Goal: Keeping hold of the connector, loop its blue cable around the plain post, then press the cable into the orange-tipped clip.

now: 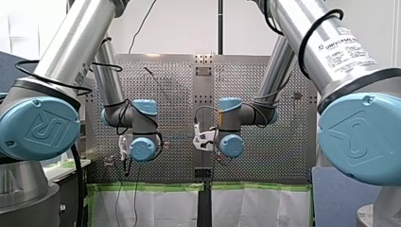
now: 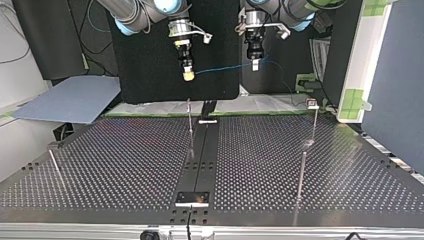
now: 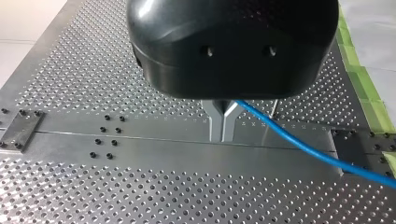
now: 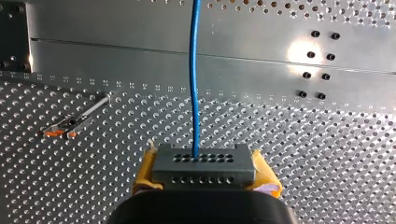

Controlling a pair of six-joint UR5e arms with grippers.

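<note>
A grey connector [image 4: 204, 164] with rows of holes sits between the yellow pads of my right gripper [image 4: 205, 179], which is shut on it. The blue cable [image 4: 194, 79] leaves the connector and runs straight ahead over the table. My left gripper [image 3: 223, 136] has its metal fingers shut on the cable [image 3: 299, 142], which trails off to one side. In the top view both grippers hang high over the table's far edge, the right gripper [image 2: 188, 74] at the left and the left gripper [image 2: 255, 64] at the right, with the cable [image 2: 225, 68] stretched between them. The orange-tipped clip [image 4: 63, 128] is some way to the left of my right gripper in its wrist view.
Thin posts rise from the perforated table [image 2: 125, 165]: one [image 2: 190, 127] by the central strip [image 2: 206, 155], two at the top view's right [image 2: 314, 120] [image 2: 301, 175], one at its left [image 2: 55, 165]. A small plate [image 2: 192, 198] lies on the strip's near end.
</note>
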